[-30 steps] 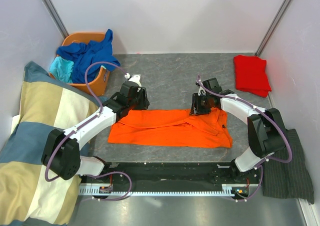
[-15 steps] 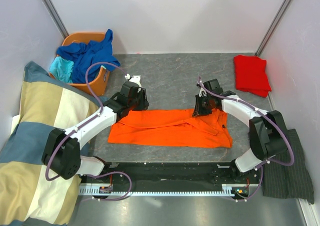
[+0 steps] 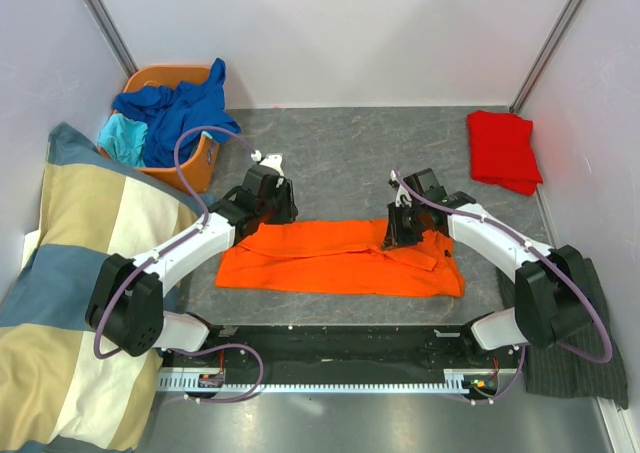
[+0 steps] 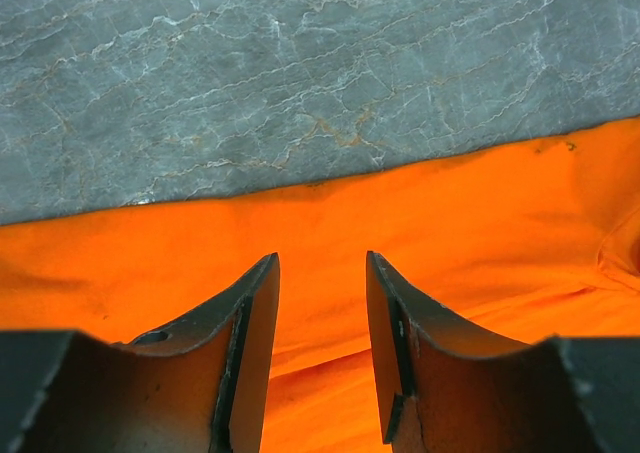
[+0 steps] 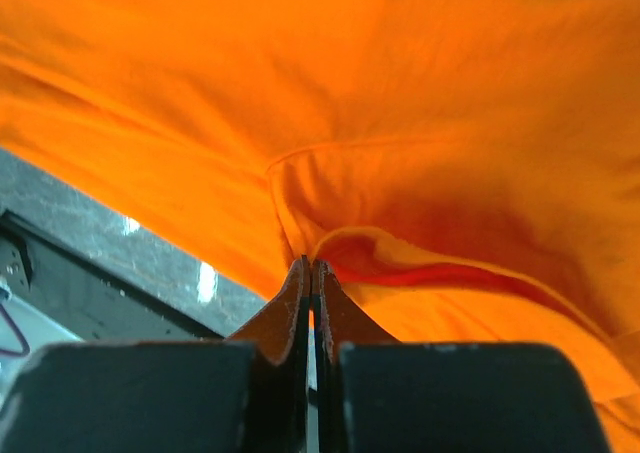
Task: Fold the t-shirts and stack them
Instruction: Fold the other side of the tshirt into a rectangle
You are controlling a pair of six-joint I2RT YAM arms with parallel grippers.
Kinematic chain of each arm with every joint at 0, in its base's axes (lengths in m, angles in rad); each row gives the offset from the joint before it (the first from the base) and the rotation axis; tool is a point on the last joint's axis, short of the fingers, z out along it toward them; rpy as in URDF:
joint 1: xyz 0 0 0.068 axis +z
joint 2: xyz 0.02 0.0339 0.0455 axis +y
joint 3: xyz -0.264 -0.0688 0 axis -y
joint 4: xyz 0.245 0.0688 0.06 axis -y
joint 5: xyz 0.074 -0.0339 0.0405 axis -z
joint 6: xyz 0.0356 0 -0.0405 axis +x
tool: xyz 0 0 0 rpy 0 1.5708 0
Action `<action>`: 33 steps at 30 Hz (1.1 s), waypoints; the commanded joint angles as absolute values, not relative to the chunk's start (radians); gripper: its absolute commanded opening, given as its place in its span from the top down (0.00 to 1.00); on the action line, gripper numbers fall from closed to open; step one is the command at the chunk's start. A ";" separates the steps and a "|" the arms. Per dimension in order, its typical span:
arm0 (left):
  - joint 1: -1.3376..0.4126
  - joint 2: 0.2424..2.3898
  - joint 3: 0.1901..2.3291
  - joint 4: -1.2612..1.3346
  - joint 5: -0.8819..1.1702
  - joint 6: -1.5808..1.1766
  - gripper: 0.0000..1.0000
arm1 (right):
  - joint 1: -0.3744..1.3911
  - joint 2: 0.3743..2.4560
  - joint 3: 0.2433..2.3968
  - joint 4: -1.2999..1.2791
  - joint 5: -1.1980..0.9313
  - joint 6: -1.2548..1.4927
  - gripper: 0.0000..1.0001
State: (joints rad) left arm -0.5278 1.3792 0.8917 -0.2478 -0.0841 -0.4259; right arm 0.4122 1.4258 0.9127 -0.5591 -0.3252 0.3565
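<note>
An orange t-shirt (image 3: pixel 340 258) lies spread lengthwise across the grey table, near the arms' bases. My right gripper (image 3: pixel 400 235) is over the shirt's right part, with its jaws shut. In the right wrist view the right gripper (image 5: pixel 312 265) pinches a raised fold of the orange t-shirt (image 5: pixel 400 123). My left gripper (image 3: pixel 266 221) hovers at the shirt's far left edge. In the left wrist view the left gripper (image 4: pixel 322 265) stands open above the orange t-shirt (image 4: pixel 450 203), with nothing between its fingers. A folded red t-shirt (image 3: pixel 503 150) lies at the far right.
An orange basket (image 3: pixel 165 73) at the far left holds a royal blue t-shirt (image 3: pixel 175 108) and a turquoise one (image 3: pixel 125 138). A big checked blanket (image 3: pixel 70 273) covers the left side. A dark pinstriped cloth (image 3: pixel 575 343) lies at the near right.
My right gripper has shut on a fold of the orange t-shirt and drawn it a little towards the near side. The left gripper has hardly moved.
</note>
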 commanded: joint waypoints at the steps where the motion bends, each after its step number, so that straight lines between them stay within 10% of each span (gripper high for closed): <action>1: -0.525 1.370 0.873 -0.224 -0.083 -0.453 0.53 | 0.452 1.396 0.891 -0.606 -0.364 0.377 0.96; 8: -0.525 1.364 0.851 -0.219 -0.084 -0.460 0.53 | 0.515 1.391 0.888 -0.670 -0.383 0.374 0.80; 18: -0.525 1.387 0.856 -0.207 -0.066 -0.469 0.53 | 0.529 1.376 0.989 -0.796 -0.405 0.322 0.27; 33: -0.526 1.416 0.888 -0.167 0.032 -0.422 0.53 | 0.520 1.359 1.097 -0.718 0.199 0.540 0.07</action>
State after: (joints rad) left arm -0.5278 1.3869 0.8490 -0.2283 -0.0570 -0.4374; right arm 0.5262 1.3521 1.0592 -0.7444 -0.0723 0.4316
